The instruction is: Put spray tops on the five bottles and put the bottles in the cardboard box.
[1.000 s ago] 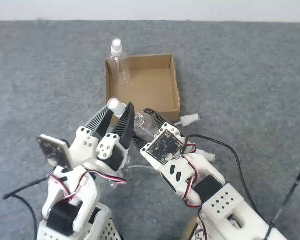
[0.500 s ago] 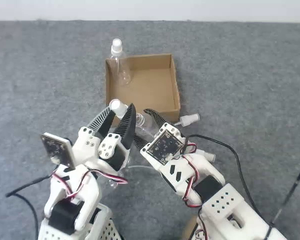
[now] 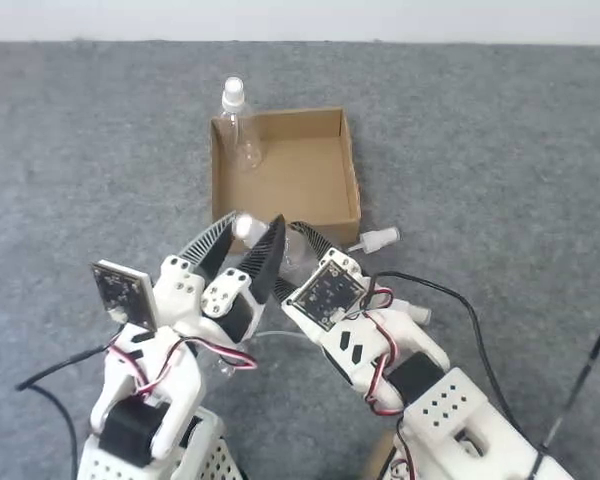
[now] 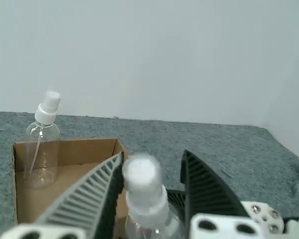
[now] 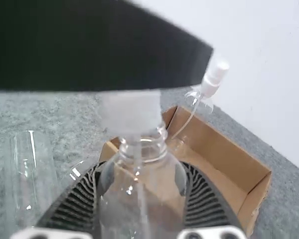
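Note:
My left gripper (image 3: 252, 222) is opening around a white spray top (image 3: 248, 230), held at the neck of a clear bottle (image 3: 292, 248). My right gripper (image 3: 283, 257) is shut on that bottle just in front of the cardboard box (image 3: 320, 125). In the left wrist view the spray top (image 4: 142, 174) sits between the ribbed fingers (image 4: 89, 199). The right wrist view has the bottle (image 5: 139, 199) upright between its fingers, with the spray top (image 5: 132, 112) at its mouth. A capped bottle (image 3: 237, 125) stands in the box's far left corner.
A loose spray top (image 3: 378, 239) lies on the grey carpet to the right of the box, and another white piece (image 3: 417, 314) lies beside the right arm. Clear uncapped bottles (image 3: 270, 338) lie between the two arms; one (image 5: 32, 164) is close by in the right wrist view.
My left gripper has carried the spray top to the right, onto the neck of the bottle. The right arm and its bottle have stayed still.

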Controlling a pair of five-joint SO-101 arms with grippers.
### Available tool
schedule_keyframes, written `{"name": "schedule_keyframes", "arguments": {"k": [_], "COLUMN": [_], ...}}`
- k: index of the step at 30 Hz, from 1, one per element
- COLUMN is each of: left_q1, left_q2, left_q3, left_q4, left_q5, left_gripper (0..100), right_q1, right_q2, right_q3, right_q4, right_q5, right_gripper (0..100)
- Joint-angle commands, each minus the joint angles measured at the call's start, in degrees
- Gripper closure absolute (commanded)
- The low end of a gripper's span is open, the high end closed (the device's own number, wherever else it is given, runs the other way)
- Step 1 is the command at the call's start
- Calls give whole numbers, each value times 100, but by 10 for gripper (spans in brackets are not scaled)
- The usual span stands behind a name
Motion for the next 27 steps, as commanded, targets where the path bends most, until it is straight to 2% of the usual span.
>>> {"name": "schedule_keyframes", "arguments": {"k": [1, 8, 15, 22, 27], "left_q1": [9, -44, -26, 9, 18], "left_q2": [-18, -18, -18, -18, -9], "left_q3": [-602, -866, -1033, -752, -277], "left_q4": [387, 387, 308, 149, -334], "left_q5": [-9, -9, -343, -404, -404], "left_gripper": [810, 820, 938, 964, 966], "right_q1": [110, 119, 119, 92, 84], "right_q2": [-180, -180, -180, -180, -180], "right_q3": [-70, -70, -70, -18, -18], "right_q4": [-92, -92, -92, -110, -101], "right_q5": [35, 44, 44, 44, 44], "right_gripper": [991, 991, 991, 991, 991]}}
